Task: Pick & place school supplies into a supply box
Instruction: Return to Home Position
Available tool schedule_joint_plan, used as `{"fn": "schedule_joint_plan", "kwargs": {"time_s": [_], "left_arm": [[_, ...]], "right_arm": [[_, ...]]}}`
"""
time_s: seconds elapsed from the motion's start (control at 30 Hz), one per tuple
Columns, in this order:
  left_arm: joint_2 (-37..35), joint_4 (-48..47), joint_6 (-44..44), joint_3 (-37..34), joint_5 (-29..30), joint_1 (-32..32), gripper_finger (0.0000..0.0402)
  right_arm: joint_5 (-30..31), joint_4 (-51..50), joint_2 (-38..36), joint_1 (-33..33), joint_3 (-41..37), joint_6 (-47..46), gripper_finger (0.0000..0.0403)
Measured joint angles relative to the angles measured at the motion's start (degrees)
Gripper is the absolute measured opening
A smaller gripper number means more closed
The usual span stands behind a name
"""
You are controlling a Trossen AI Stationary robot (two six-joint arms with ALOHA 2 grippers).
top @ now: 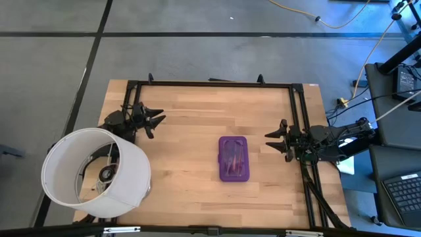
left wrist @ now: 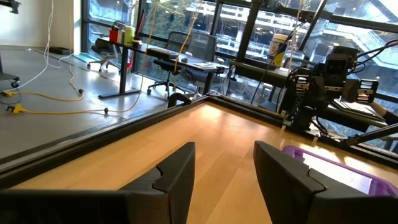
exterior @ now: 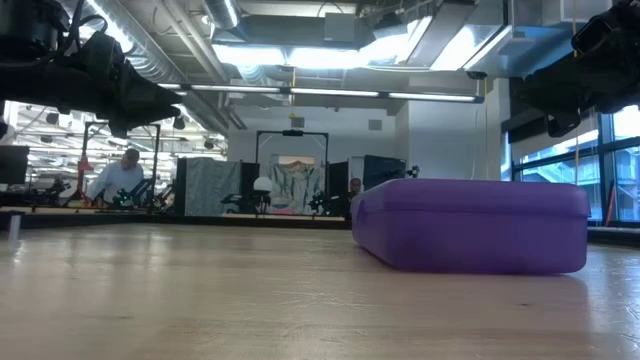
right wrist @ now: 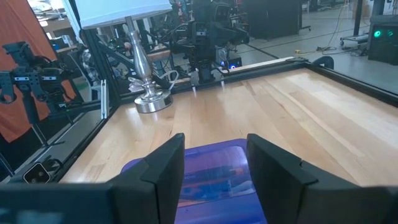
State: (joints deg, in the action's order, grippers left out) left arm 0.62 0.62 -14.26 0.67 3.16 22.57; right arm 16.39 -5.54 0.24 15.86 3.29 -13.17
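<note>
The supply box is a translucent purple case. It lies flat on the wooden table, right of centre, with its lid down. Thin reddish and blue shapes, the school supplies, show dimly through the lid. My left gripper hovers level near the far left of the table, open, with nothing between its fingers. My right gripper hovers level at the right edge, just right of the box, open and empty. The box shows beyond its fingers.
A table lamp with a large white shade and a metal base stands at the near-left corner. A black frame rail runs around the table. Bare wood lies between the lamp and the box. People are in the room behind.
</note>
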Motion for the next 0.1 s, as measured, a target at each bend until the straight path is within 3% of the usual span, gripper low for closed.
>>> {"fn": "schedule_joint_plan", "kwargs": {"time_s": [0.1], "left_arm": [[0.00,0.01,0.00,0.00,0.00,0.02,0.0157]], "right_arm": [[0.02,0.00,0.01,0.01,0.00,0.06,0.0176]]}}
